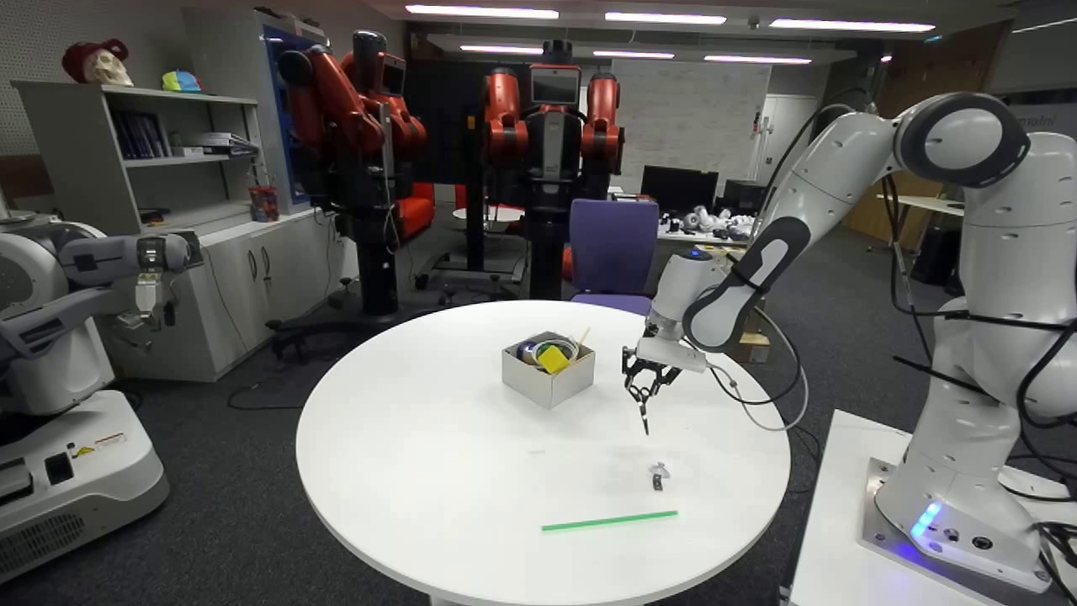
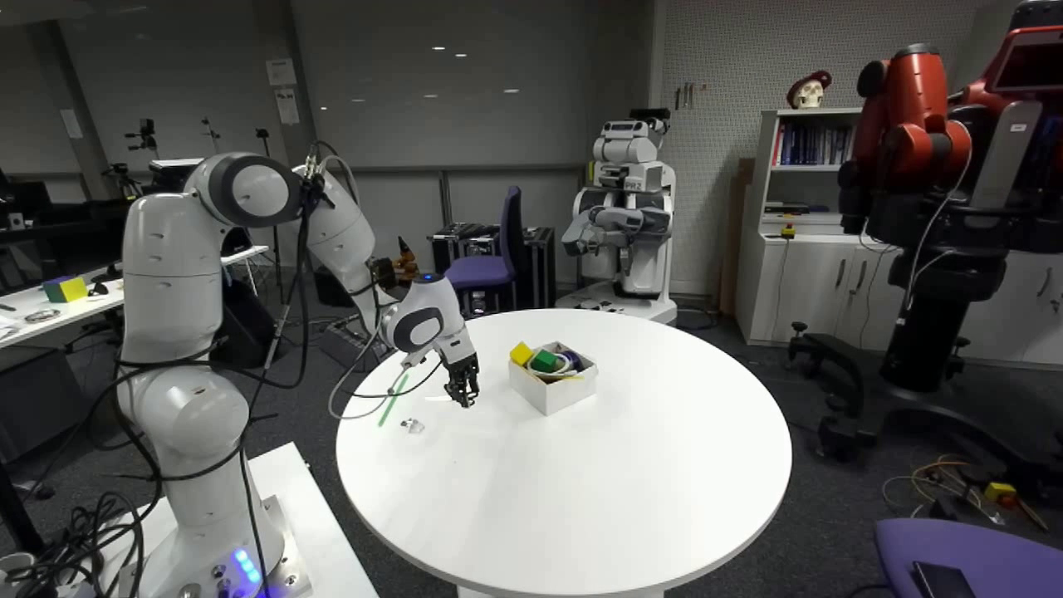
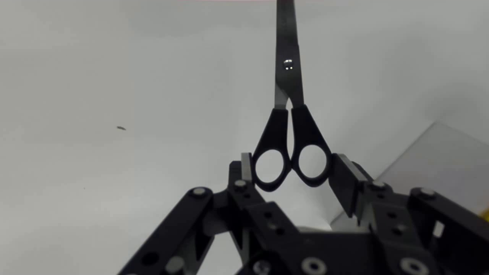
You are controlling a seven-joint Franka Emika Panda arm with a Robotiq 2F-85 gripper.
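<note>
Jointed black end effector (image 3: 293, 166) | holding scissors (image 3: 289, 82) by looped handles (image 3: 308, 128) | flat metal blades (image 3: 286, 38)

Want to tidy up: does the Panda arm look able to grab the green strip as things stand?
Probably not: the gripper holds the scissors, so it isn't free, though nothing visible lies on the green strip.

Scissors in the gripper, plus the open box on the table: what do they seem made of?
Scissor blades: likely steel, smooth and dark grey, joined at a glinting pivot. Scissor handles: probably hard plastic, plain black with smoothly rounded loops. Box: pale, with thin, flat walls and a matte look in both exterior views; probably cardboard, though thin plastic can't be ruled out.
</note>
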